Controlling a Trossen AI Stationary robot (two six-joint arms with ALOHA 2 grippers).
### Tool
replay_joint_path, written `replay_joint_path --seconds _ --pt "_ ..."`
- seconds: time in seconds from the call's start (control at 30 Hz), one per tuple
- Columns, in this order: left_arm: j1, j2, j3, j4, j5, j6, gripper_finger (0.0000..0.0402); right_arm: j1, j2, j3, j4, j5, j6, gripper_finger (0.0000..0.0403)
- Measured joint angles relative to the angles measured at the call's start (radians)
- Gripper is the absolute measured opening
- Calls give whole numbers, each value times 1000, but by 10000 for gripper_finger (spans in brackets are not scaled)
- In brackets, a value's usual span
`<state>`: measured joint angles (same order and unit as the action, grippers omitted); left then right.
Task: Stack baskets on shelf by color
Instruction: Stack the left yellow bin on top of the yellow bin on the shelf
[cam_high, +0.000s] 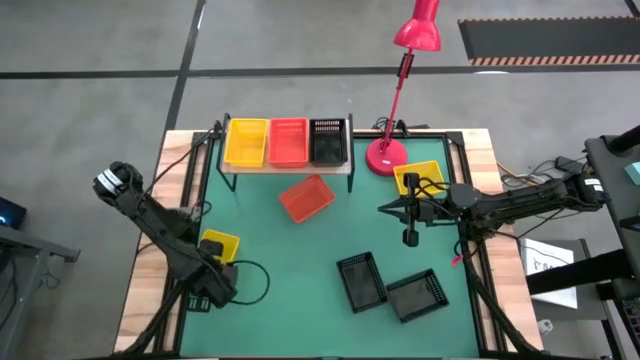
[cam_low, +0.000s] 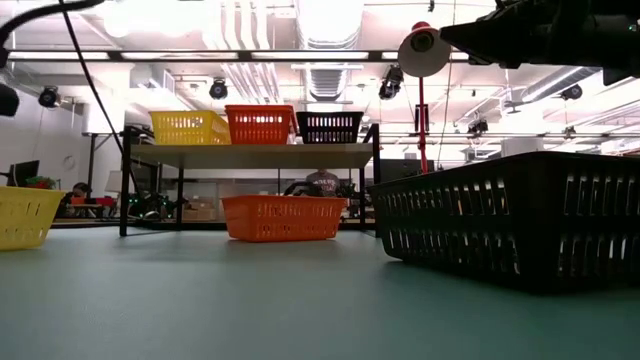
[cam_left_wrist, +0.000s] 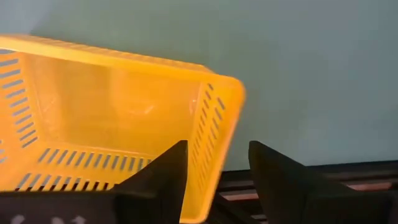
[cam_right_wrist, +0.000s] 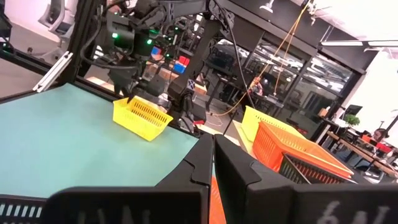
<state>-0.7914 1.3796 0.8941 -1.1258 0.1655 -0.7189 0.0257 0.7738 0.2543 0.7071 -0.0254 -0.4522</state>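
A yellow basket (cam_high: 220, 244) sits flat on the green table near its left edge. My left gripper (cam_high: 213, 262) (cam_left_wrist: 214, 177) is open just on the basket's near side. One finger (cam_left_wrist: 163, 177) stands inside the basket and the other (cam_left_wrist: 273, 180) outside, with its end wall (cam_left_wrist: 211, 134) between them. My right gripper (cam_high: 385, 208) (cam_right_wrist: 212, 163) is shut on nothing and held above the table's right half. The shelf (cam_high: 288, 168) at the far edge carries one yellow (cam_high: 246, 142), one red-orange (cam_high: 288, 141) and one black basket (cam_high: 328, 140) side by side.
A red-orange basket (cam_high: 307, 197) lies on the table in front of the shelf. Another yellow basket (cam_high: 418, 176) sits beside the red lamp's base (cam_high: 385, 155). Two black baskets (cam_high: 361, 280) (cam_high: 415, 295) lie near the table's near right. Cables run along the left edge.
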Motion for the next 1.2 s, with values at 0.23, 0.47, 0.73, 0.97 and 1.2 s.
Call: replay_joint_path --seconds 0.23,0.47,0.73,0.97,1.2 --pt "0 23 -43 114 0 0 144 0 0 0 -2 0 9 9" --pt "0 97 -42 123 1 -5 89 0 0 0 -8 0 9 9" --pt "1 176 14 112 1 -12 7 0 0 0 -13 0 8 9" --pt "6 207 115 51 -18 -12 1 0 0 0 -22 0 10 9" --pt "23 206 280 -56 -164 -88 0 0 0 0 -22 0 9 8"
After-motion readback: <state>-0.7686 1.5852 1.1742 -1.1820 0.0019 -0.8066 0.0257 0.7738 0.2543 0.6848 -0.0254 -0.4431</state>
